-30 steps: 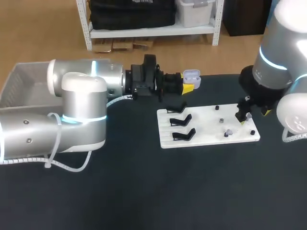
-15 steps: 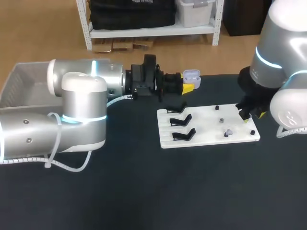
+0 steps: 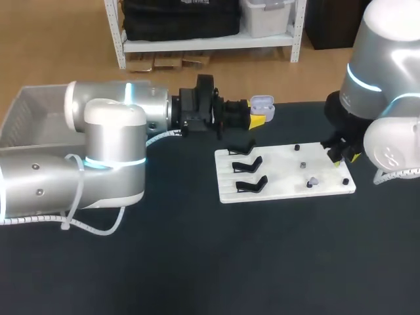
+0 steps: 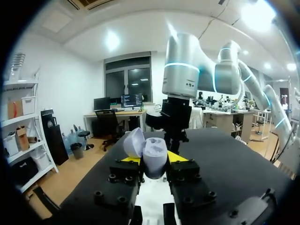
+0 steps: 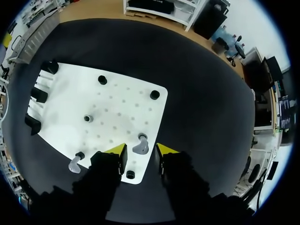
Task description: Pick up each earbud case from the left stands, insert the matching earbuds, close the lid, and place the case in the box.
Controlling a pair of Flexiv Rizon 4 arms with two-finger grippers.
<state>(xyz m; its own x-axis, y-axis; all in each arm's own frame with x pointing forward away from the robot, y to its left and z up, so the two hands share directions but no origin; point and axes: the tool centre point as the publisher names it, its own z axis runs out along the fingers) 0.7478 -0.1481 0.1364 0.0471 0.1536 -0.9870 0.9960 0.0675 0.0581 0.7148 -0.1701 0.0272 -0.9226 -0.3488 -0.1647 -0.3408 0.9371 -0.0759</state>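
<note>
My left gripper [image 3: 254, 119] is shut on a lavender earbud case [image 3: 261, 103], held level past the board's far edge with its lid open. In the left wrist view the case [image 4: 153, 159] sits between the yellow tips with its lid [image 4: 134, 142] tipped back. My right gripper [image 3: 340, 157] hangs over the white board's [image 3: 275, 190] right end. A lavender earbud [image 5: 140, 144] stands between its fingertips [image 5: 118, 151], with thin gaps on both sides. A second earbud [image 5: 74, 164] rests nearer the board's front edge. Three black stands [image 3: 248, 165] line the board's left side.
Small black pegs [image 3: 296, 147] dot the board's right half. A mesh box [image 3: 26, 115] sits at the table's far left behind my left arm. Dark tabletop [image 3: 262, 262] lies in front of the board.
My right gripper's fingers have narrowed around the earbud, and the arm has shifted slightly left. The left arm and case have not moved.
</note>
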